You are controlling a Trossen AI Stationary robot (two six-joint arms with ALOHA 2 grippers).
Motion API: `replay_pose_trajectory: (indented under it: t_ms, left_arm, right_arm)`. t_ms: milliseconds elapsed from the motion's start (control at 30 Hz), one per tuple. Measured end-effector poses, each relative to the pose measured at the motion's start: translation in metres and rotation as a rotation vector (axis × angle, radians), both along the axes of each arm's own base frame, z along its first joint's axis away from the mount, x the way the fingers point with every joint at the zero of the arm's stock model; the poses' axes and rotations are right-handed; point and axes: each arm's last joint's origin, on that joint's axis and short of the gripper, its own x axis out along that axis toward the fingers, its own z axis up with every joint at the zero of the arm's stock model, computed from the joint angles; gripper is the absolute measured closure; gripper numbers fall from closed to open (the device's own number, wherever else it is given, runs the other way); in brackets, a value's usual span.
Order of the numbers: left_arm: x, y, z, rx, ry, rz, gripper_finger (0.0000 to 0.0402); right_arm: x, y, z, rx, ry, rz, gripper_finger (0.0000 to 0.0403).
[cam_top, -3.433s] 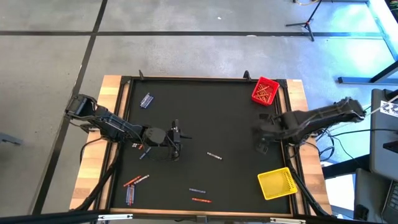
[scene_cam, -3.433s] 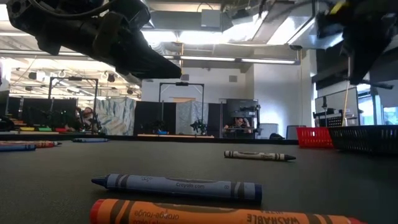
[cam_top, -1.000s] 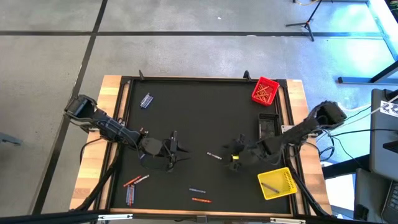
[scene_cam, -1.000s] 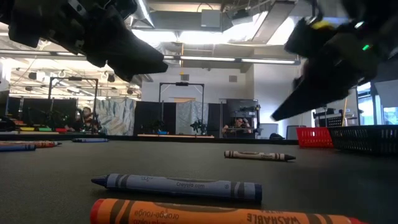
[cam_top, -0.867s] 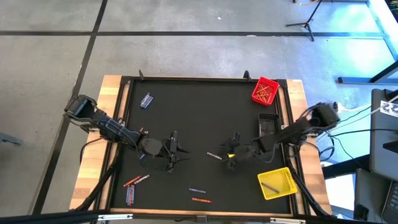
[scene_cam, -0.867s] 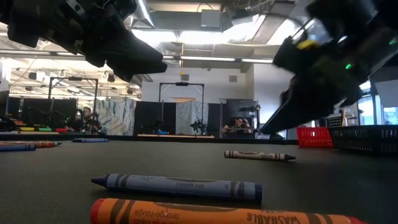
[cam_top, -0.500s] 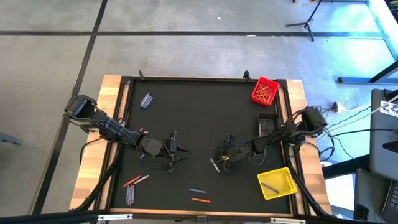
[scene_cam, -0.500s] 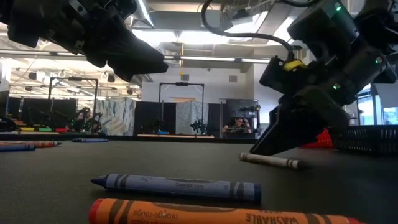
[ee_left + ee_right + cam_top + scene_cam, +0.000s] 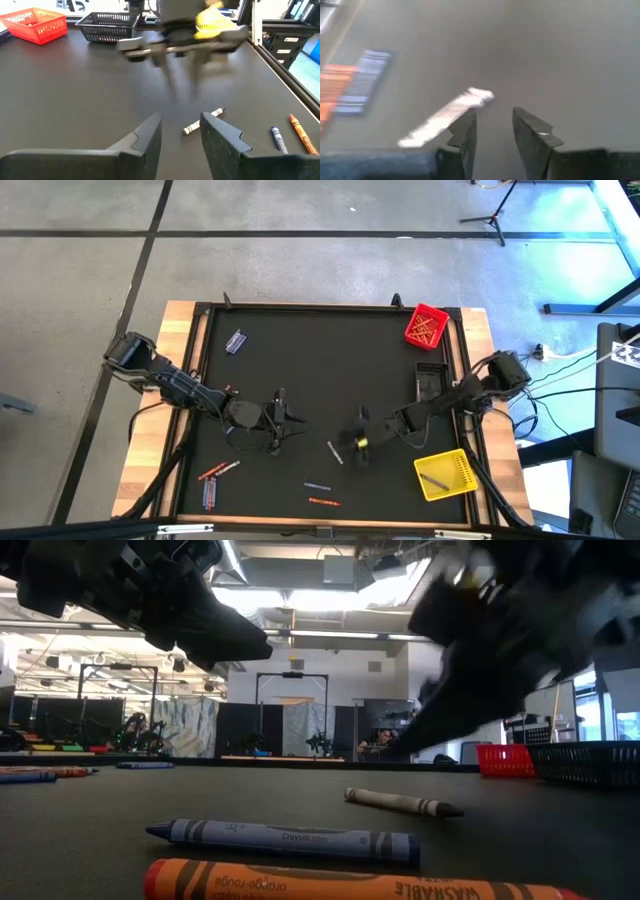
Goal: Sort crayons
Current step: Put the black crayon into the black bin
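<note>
A grey crayon lies flat on the black mat near the table's middle; it also shows in the low view and the left wrist view. My right gripper stands low just right of it, open, nothing between its fingers; the crayon runs beside one finger. My left gripper waits open left of centre. A blue crayon and an orange crayon lie near the front edge. My right gripper comes slanting down from the table's right. The grey crayon's end lies close to the outer side of one finger. The view is blurred, and I cannot tell whether the finger touches it.
A red bin with crayons sits at the far right corner, a black bin at the right edge, a yellow bin at the near right. More crayons lie at the near left and far left.
My right gripper has come down and moved toward the table's left, to the grey crayon. The crayon has slid toward the near edge and turned to lie more slantwise on the mat.
</note>
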Motion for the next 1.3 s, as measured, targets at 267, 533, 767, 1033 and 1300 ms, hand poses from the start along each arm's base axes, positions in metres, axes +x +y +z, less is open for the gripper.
replay_pose_trajectory:
  t_ms: [267,533,767,1033,1300]
  left_arm:
    - [0.000,0.000,0.000,-0.008,-0.003,0.001,0.0276]
    - [0.000,0.000,0.000,-0.007,-0.004,0.004,0.0276]
    - [0.000,0.000,0.000,-0.006,-0.001,0.005,0.0276]
    - [0.000,0.000,0.000,-0.005,-0.002,0.008,0.0276]
    - [0.000,0.000,0.000,-0.016,-0.002,0.012,0.0276]
  right_arm:
    - [0.020,0.037,-0.007,-0.072,-0.033,-0.021,0.0187]
    - [0.041,0.049,-0.032,-0.054,0.013,-0.011,0.0162]
    - [0.041,0.048,-0.035,-0.122,0.056,-0.031,0.0203]
    - [0.039,0.046,-0.037,-0.176,0.077,-0.022,0.0333]
    - [0.039,0.046,-0.038,-0.214,0.070,0.018,0.0388]
